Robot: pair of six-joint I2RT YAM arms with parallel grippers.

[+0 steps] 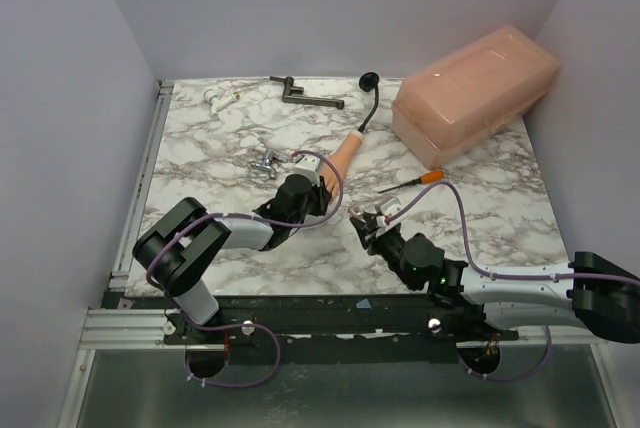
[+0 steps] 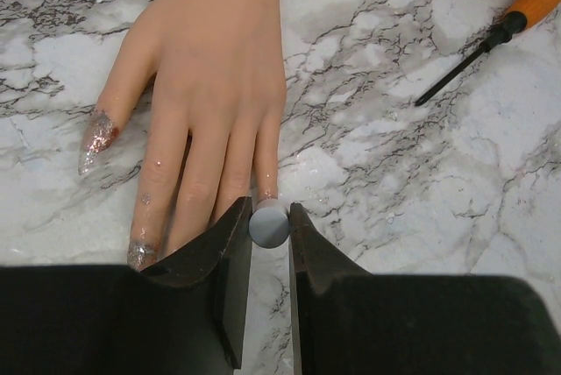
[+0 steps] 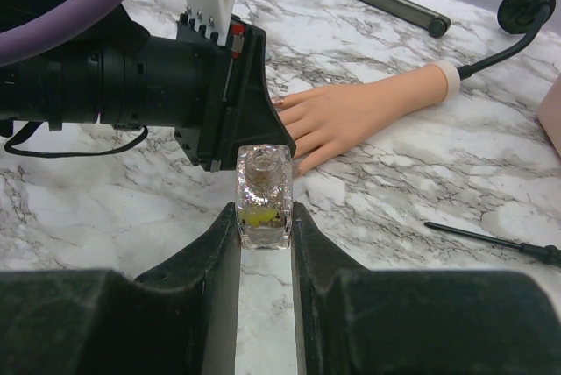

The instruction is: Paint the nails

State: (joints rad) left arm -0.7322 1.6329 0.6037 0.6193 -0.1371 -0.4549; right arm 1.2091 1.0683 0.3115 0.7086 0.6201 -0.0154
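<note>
A peach mannequin hand (image 2: 210, 86) lies flat on the marble table, on a thin black curved stem (image 1: 370, 108). It also shows in the top view (image 1: 342, 154) and the right wrist view (image 3: 368, 105). Its nails carry glitter, one tinted red (image 2: 96, 140). My left gripper (image 2: 270, 224) is shut on a grey round brush cap (image 2: 269, 223), right over the tip of one finger. My right gripper (image 3: 265, 213) is shut on an open clear glitter polish bottle (image 3: 263, 195), standing upright just short of the fingertips.
An orange-handled screwdriver (image 1: 418, 180) lies right of the hand. A large pinkish translucent box (image 1: 472, 90) stands at the back right. A dark metal tool (image 1: 305, 96) and a small white object (image 1: 222, 98) lie at the back. A small metal piece (image 1: 262, 165) lies left of the hand.
</note>
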